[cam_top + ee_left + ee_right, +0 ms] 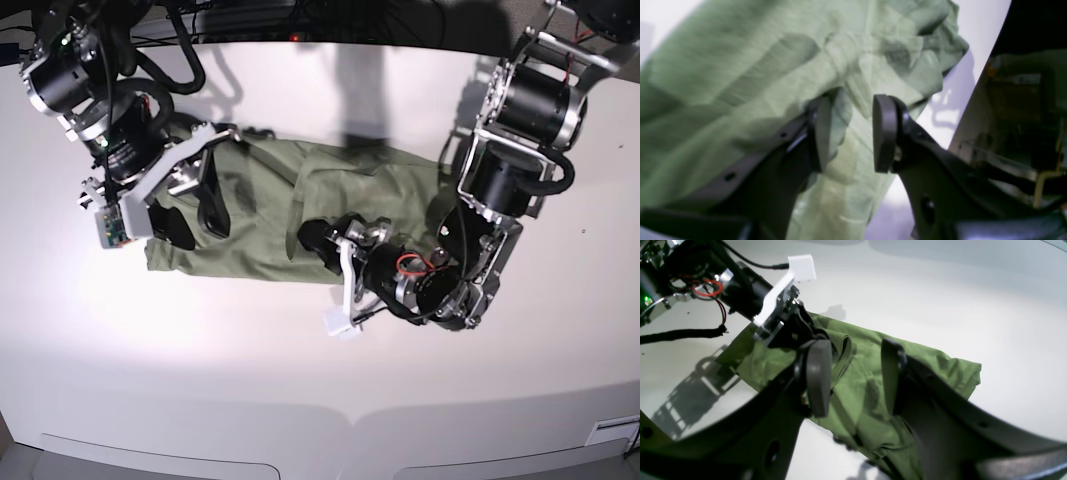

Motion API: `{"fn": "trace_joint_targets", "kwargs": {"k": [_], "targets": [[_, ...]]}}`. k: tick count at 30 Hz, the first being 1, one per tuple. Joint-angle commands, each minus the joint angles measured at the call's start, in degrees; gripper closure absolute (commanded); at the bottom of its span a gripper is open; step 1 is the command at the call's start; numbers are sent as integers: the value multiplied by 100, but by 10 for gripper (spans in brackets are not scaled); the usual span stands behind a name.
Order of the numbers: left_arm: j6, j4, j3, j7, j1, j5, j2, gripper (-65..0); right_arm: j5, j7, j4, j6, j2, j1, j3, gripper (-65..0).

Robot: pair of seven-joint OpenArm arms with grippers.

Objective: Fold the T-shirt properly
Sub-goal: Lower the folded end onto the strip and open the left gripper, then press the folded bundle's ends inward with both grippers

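You are working over a white table [300, 400], glossy, lit from overhead; dark cables [250, 20] are lying beyond its far edge.

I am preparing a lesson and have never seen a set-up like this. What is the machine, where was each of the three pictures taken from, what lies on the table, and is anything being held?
This is a robot with two arms. The base view looks down on a white table; the other two pictures come from cameras on each wrist, looking past that arm's pincer. A green T-shirt lies on the table, bunched into a long strip. The right pincer stands open well above the cloth, gripping nothing. The left pincer is also open with fabric lying between its pads; the picture is blurred, but the cloth does not look clamped. So nothing seems held just now.
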Motion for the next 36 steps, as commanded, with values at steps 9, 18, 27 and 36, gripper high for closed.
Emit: {"fn": "trace_joint_targets", "kwargs": {"k": [9,18,27,36], "targets": [[-38,90,-22,-1648,208,1751,-90,-199,118,144,92,-15,17,33,4,-253],[-38,127,-22,-684,-212,101,-46,-199,116,133,92,-17,17,33,4,-253],[-38,127,-22,68,-369,-162,-660,-199,114,127,92,-17,17,33,4,-253],[-38,127,-22,-852,208,-17,-1298,-94,122,157,92,-17,17,35,4,-253]]}}
